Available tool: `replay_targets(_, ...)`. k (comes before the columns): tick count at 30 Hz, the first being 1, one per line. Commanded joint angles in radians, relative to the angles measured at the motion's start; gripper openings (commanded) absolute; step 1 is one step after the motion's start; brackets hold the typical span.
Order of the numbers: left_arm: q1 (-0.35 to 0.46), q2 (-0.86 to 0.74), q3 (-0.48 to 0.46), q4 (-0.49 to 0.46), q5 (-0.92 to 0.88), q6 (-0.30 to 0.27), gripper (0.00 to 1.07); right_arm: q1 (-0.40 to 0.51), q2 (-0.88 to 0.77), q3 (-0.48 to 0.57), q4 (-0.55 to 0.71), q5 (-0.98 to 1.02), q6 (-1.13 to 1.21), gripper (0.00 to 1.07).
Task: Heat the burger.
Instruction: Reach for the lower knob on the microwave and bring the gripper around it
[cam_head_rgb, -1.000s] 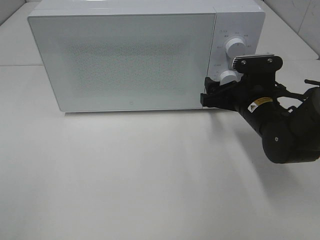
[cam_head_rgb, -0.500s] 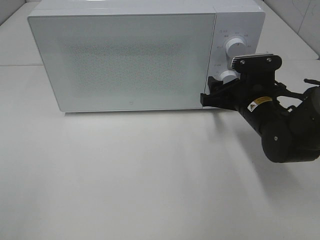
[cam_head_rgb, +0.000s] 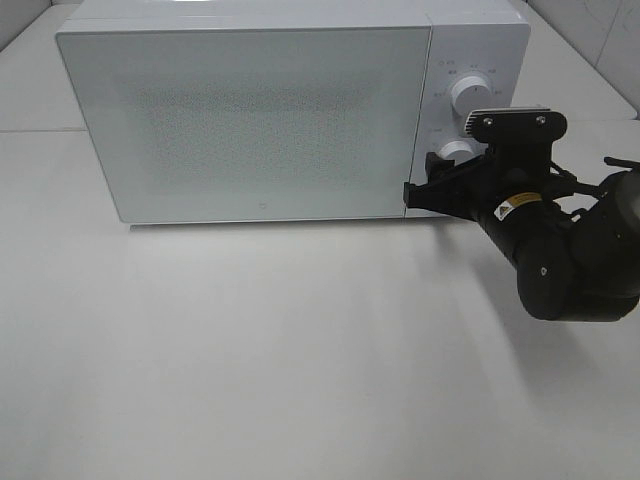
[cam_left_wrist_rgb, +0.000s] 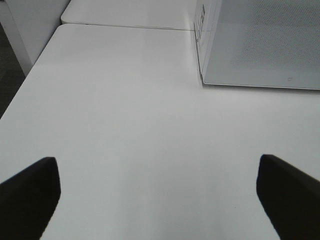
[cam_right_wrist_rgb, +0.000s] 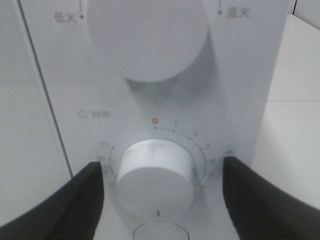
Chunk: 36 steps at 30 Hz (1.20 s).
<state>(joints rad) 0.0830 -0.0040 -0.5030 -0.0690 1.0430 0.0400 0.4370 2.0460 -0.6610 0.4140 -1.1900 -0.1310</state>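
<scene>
The white microwave (cam_head_rgb: 260, 110) stands at the back of the table with its door shut. The burger is hidden. My right gripper (cam_right_wrist_rgb: 161, 182) is at the control panel, one black finger (cam_right_wrist_rgb: 75, 200) on each side of the lower timer knob (cam_right_wrist_rgb: 155, 175), with a small gap on both sides. The exterior view shows that arm (cam_head_rgb: 550, 250) reaching in from the right to the knob (cam_head_rgb: 455, 150). My left gripper (cam_left_wrist_rgb: 159, 180) hangs open over bare table, short of the microwave's left front corner (cam_left_wrist_rgb: 202, 80), holding nothing.
A second, larger knob (cam_right_wrist_rgb: 147, 35) sits above the timer knob on the panel. A round button (cam_right_wrist_rgb: 160, 234) lies just below it. The white table (cam_head_rgb: 250, 350) spreads in front of the microwave, and its left edge (cam_left_wrist_rgb: 20, 85) drops off.
The right gripper's fingers have drawn in closer around the timer knob and the arm has shifted slightly. The microwave has not moved.
</scene>
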Motion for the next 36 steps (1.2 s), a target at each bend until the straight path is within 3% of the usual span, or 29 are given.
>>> replay_targets(1, -0.005, -0.018, 0.003, -0.003, -0.007, -0.008, 1.00, -0.007, -0.004, -0.029, -0.020, -0.107, -0.008, 0.60)
replay_targets(10, -0.005, -0.018, 0.003, -0.003, -0.007, -0.008, 1.00, -0.007, -0.004, -0.029, -0.023, -0.107, -0.006, 0.40)
replay_targets(15, -0.005, -0.018, 0.003, -0.003, -0.007, -0.008, 1.00, -0.007, -0.004, -0.029, -0.024, -0.107, 0.008, 0.19)
replay_targets(22, -0.005, -0.018, 0.003, -0.002, -0.007, -0.008, 1.00, -0.007, -0.004, -0.029, -0.031, -0.107, 0.093, 0.17)
replay_targets(30, -0.005, -0.018, 0.003, -0.002, -0.007, -0.008, 1.00, -0.007, -0.006, -0.029, -0.031, -0.109, 0.617, 0.17)
replay_targets(31, -0.005, -0.018, 0.003, -0.002, -0.007, -0.008, 1.00, -0.007, -0.006, -0.029, -0.031, -0.109, 0.789, 0.17)
replay_targets(33, -0.005, -0.018, 0.003, -0.002, -0.007, -0.008, 1.00, -0.007, -0.006, -0.029, -0.031, -0.109, 0.858, 0.17)
replay_targets(36, -0.005, -0.018, 0.003, -0.002, -0.007, -0.008, 1.00, -0.007, -0.006, -0.029, -0.041, -0.108, 1.199, 0.17)
